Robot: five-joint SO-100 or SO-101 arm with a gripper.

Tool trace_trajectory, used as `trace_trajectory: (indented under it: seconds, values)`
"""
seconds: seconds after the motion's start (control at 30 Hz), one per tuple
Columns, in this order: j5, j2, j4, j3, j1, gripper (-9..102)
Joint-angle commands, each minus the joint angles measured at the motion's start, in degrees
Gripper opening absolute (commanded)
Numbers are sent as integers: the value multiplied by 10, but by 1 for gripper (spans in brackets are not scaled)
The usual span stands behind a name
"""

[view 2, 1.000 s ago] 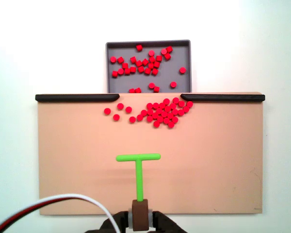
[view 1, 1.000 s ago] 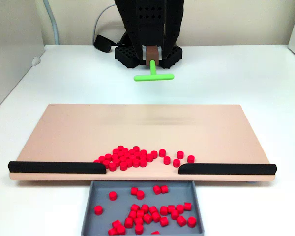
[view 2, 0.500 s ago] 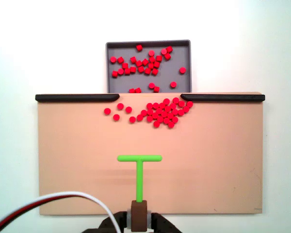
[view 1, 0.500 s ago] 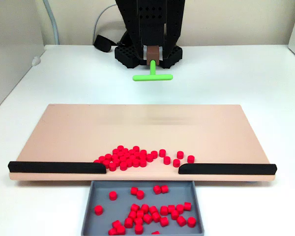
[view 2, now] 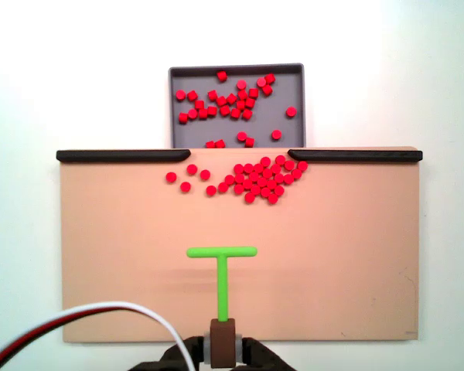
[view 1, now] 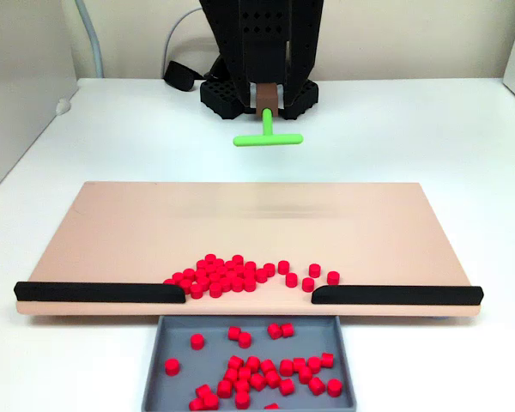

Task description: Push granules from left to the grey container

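Many red granules lie in a loose heap on the tan board, far ahead of the gripper, just before the gap between the two black strips. More of them already sit inside the grey container, which is beyond that gap, touching the board edge. The gripper is closed on a brown block that carries the green T-shaped pusher. The pusher's crossbar is well apart from the heap. The white desk carries everything.

A flat tan rectangular board with two black edge strips lies on the white surface.
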Motion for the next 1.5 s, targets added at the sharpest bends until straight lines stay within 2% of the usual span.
trace_trajectory:
  seconds: [0.0, 0.6, 0.73, 0.83, 1.2, 1.47]
  values:
    - [9, 4, 4, -3, 6, 0]
    - [20, 7, 4, -4, 4, 0]
    - [60, -1, 4, -4, -4, 0]
    - [131, 0, 4, -4, -16, 0]
    - [496, -54, 0, -12, -76, 0]
    - [663, -116, -3, -82, -118, 0]
